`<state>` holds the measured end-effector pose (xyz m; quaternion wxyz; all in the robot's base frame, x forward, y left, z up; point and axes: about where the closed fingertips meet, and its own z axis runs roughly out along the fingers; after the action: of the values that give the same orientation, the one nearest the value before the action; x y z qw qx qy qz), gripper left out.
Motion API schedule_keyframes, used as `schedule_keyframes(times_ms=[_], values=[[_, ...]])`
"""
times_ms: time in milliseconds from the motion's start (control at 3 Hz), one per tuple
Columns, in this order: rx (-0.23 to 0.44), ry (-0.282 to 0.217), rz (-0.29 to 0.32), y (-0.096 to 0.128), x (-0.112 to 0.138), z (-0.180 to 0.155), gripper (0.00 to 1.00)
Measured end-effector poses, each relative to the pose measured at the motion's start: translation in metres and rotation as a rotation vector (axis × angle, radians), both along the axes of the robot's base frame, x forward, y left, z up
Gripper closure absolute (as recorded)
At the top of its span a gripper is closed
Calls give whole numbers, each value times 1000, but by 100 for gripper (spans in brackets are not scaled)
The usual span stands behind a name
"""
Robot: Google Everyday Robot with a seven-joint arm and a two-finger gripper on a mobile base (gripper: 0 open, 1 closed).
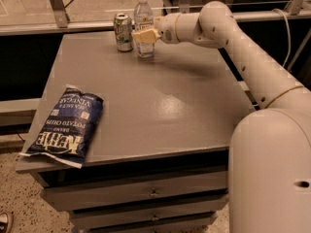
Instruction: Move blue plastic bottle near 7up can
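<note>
The blue plastic bottle (143,14), clear with a white cap, stands upright at the far edge of the grey table (160,101). Its base is at or just above the tabletop. My gripper (145,36) reaches in from the right and is opening around the bottle's lower half. The 7up can (123,31) stands upright just left of the bottle with a narrow gap between them.
A dark blue chip bag (65,125) lies at the table's front left corner and overhangs the edge. My white arm (233,38) spans the far right of the table. Drawers (153,193) sit under the tabletop. A metal rail runs behind the table.
</note>
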<state>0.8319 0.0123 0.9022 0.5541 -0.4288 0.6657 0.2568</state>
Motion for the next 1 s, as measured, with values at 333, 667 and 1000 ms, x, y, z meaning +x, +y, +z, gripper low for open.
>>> schedule_keyframes(times_ms=[333, 667, 1000], values=[[-2, 6, 2, 4, 3, -3, 38], [-2, 6, 2, 4, 3, 0, 15], [-8, 11, 19, 7, 4, -3, 0]])
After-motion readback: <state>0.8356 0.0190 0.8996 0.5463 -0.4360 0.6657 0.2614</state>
